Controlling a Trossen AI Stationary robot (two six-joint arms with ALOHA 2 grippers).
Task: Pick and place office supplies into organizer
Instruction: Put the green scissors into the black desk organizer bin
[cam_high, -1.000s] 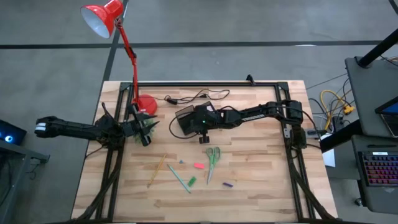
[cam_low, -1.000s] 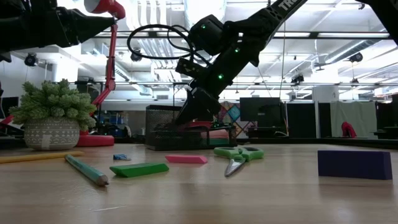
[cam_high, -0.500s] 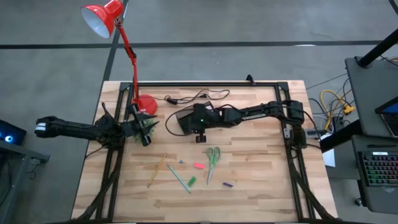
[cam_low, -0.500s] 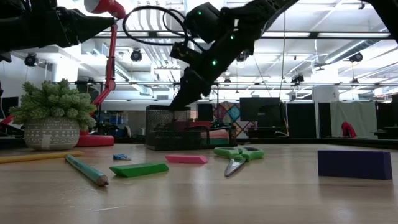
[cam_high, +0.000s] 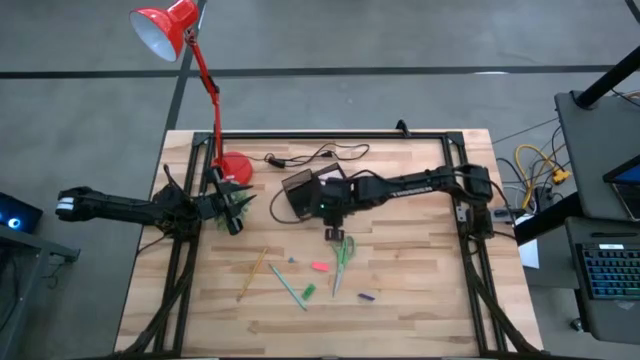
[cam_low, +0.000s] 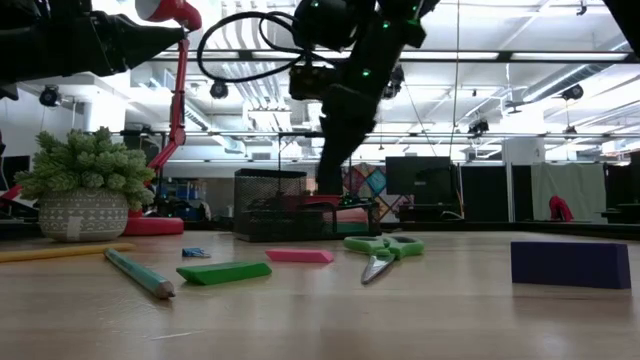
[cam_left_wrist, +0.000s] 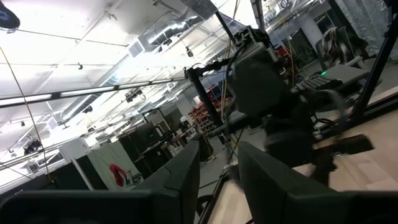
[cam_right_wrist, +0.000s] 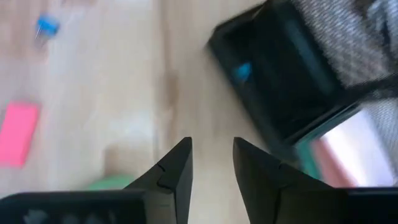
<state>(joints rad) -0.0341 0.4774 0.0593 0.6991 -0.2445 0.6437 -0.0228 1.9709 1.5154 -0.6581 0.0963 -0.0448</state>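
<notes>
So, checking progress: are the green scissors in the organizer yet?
No: the scissors lie flat on the table, apart from the organizer.

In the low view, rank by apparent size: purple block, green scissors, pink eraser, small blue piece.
1. purple block, though it sits nearest the camera
2. green scissors
3. pink eraser
4. small blue piece

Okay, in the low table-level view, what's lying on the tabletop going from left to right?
Potted plant → yellow pencil → green pen → small blue piece → green eraser → pink eraser → green-handled scissors → purple block.
</notes>
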